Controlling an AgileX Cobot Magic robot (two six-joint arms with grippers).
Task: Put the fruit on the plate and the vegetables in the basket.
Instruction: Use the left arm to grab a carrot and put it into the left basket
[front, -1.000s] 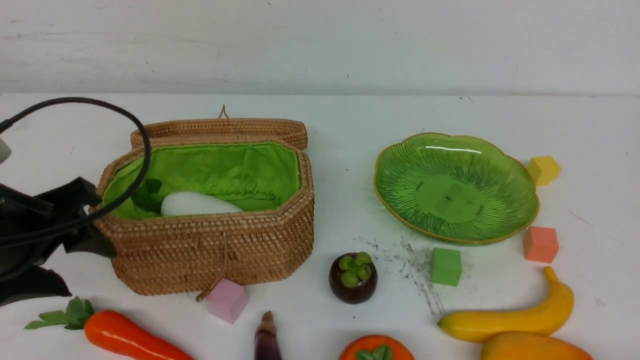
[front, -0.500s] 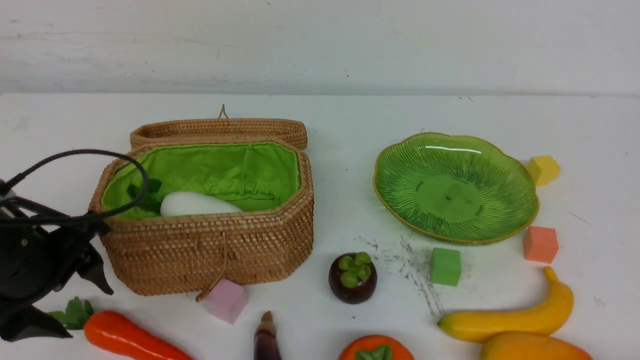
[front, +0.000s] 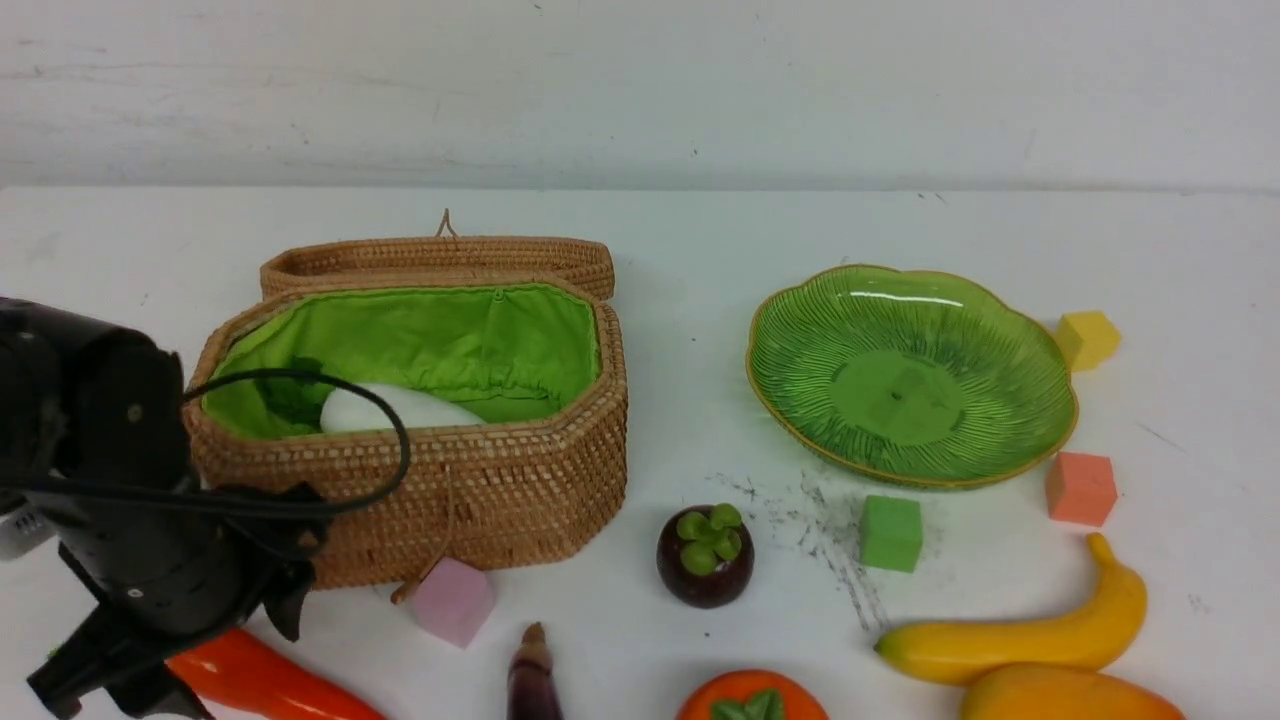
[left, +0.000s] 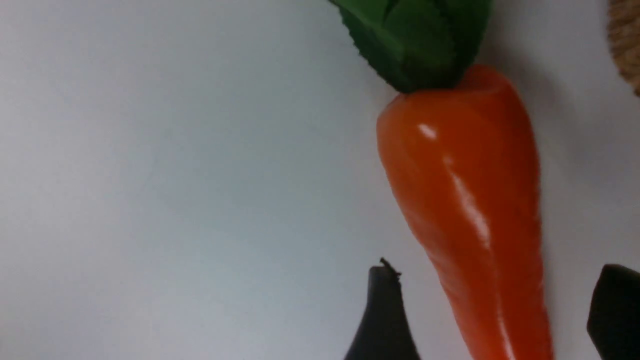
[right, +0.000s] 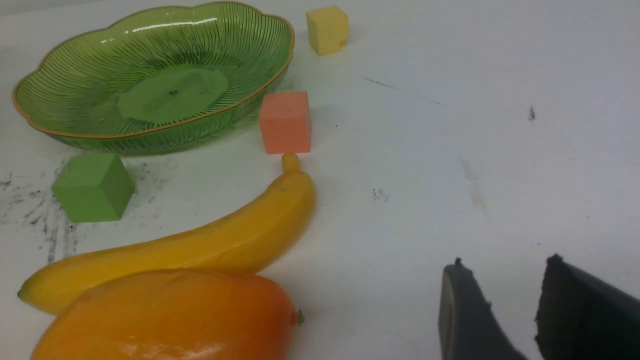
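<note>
Room on the white table in the front view is widest behind the basket and the plate, and in the lane between them. The basket stands open with its lid folded back and the white radish lying inside on the green lining. A yellow cube, an orange cube and a green cube ring the plate. The near edge is crowded with the carrot, a pink cube close to the basket's front, the eggplant, mangosteen, persimmon, banana and mango. The left gripper sits low over the carrot's thick end, and its cable loops across the basket's front wall

Left wrist view: the jaws stand apart, with one of the fingers on each side of the carrot's body and neither touching it. A corner of the basket is near

Right wrist view: the right gripper is parted and empty over bare table, well apart from the banana and mango. The orange cube sits just past the banana's tip, in front of the plate
</note>
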